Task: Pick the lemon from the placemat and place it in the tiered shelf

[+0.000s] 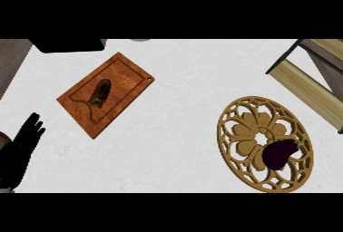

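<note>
no lemon shows: a dark purple fruit (280,153) lies on the placemat (241,113), well apart from the shelf (309,81). the left hand (20,147) rests open, holding nothing; any pick calls for a reach to that mat.

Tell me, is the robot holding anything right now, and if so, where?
Nothing is held. The left hand rests open at the left edge; the right hand is out of view.
</note>
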Controlling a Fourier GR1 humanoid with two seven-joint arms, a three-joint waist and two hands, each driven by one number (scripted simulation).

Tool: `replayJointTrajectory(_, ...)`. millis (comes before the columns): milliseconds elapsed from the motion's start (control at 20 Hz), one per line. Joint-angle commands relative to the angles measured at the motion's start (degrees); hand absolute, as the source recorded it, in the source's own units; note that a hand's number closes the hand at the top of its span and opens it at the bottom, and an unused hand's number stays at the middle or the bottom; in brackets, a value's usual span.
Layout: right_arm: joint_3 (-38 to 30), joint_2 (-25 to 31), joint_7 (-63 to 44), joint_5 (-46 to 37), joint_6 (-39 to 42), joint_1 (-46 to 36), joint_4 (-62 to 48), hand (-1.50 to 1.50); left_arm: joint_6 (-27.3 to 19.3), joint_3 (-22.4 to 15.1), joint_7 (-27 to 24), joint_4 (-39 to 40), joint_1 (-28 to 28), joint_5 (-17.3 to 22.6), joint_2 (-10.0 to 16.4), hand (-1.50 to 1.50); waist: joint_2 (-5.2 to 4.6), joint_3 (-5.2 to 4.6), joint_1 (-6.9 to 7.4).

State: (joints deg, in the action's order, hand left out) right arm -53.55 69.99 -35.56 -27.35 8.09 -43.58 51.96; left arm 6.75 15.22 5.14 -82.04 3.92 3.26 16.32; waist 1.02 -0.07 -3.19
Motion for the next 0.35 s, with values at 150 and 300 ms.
replayJointTrajectory(150,-14.0,7.9,-7.6,5.7,17.9,10.8,8.9,-1.5,-0.1,2.0,1.5,-0.3,-0.1,0.9,1.4,0.0,0.41,0.07,-2.3)
replayJointTrajectory(300,-23.5,9.9,-6.8,6.1,24.6,15.6,10.6,-1.5,-1.9,0.7,1.0,-1.5,1.1,-0.2,-1.1,0.0,0.48,0.19,-2.96)
